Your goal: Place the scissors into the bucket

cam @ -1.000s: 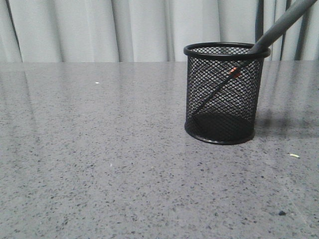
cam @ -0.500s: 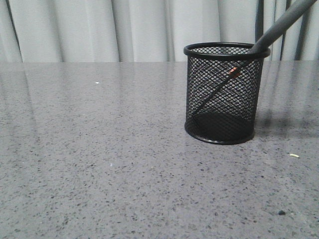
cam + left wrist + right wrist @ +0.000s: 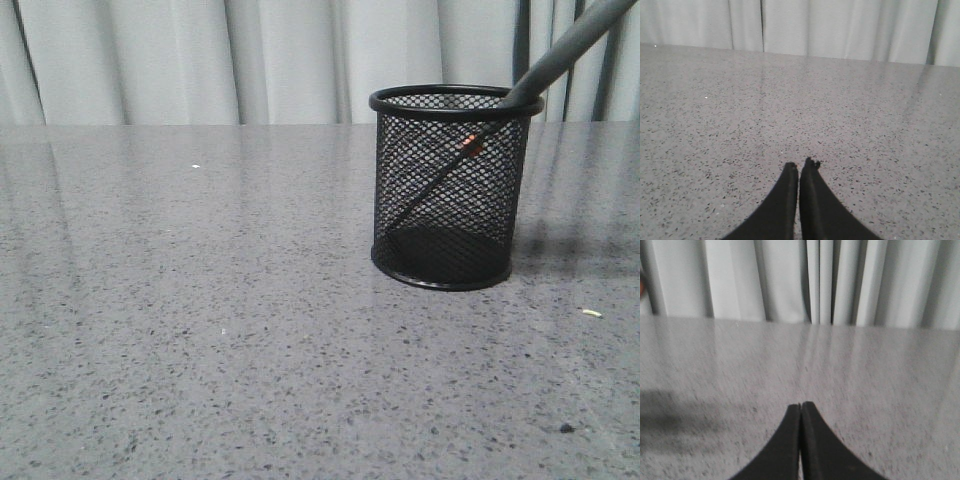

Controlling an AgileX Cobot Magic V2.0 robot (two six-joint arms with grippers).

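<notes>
Both claws are empty with fingers pressed together: the left gripper and the right gripper each hover over the speckled grey stone table. On that table stands the black wire-mesh cylindrical bucket; the dark-grey-handled scissors lean inside it, blades down, handle jutting past its right rim.

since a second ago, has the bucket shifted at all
No. The bucket sits at the same spot against the curtain folds and table edge, scissors leaning in it.
</notes>
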